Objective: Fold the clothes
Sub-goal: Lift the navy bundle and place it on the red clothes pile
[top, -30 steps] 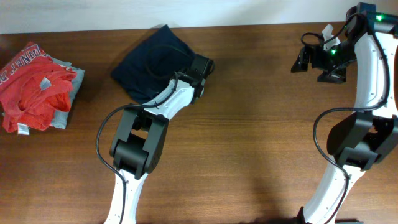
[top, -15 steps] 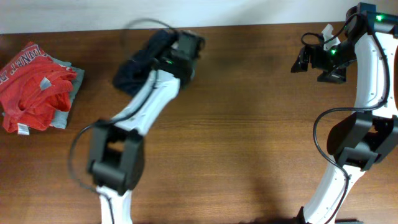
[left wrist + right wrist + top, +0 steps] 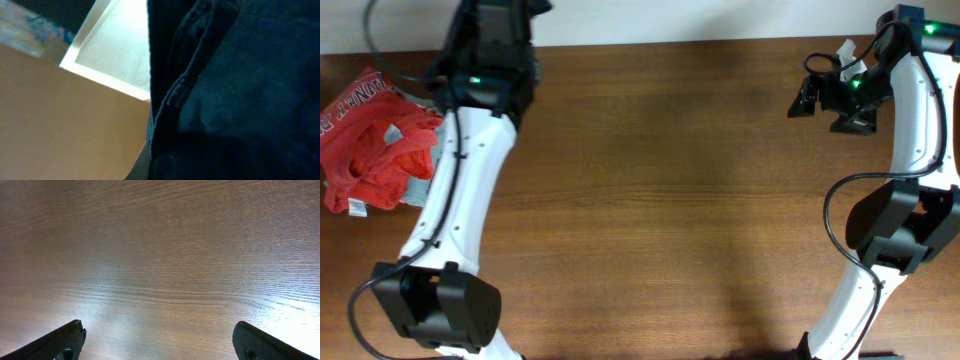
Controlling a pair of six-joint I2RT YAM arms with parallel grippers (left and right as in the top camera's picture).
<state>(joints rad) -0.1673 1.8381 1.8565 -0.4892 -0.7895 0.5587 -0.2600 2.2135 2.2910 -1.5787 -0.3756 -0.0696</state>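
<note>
Red printed garment (image 3: 370, 140) is lying crumpled over grey garment (image 3: 415, 192), far left on wooden table (image 3: 670, 200).

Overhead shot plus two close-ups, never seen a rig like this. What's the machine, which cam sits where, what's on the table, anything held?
Two white-and-black robot arms stand at a wooden table, each ending in a two-finger gripper. The wide picture comes from a fixed camera above: the left arm reaches toward the far left corner, and the right arm is at the right. The other two pictures come from cameras on the wrists. The right half of the left wrist view is filled by a dark navy garment with seams, close to the lens. The left gripper is shut and appears to hold it, though its fingers are hidden. The right wrist view looks down on the wood past the open right gripper, which holds nothing. At the table's left edge a red printed garment lies on a grey one.
</note>
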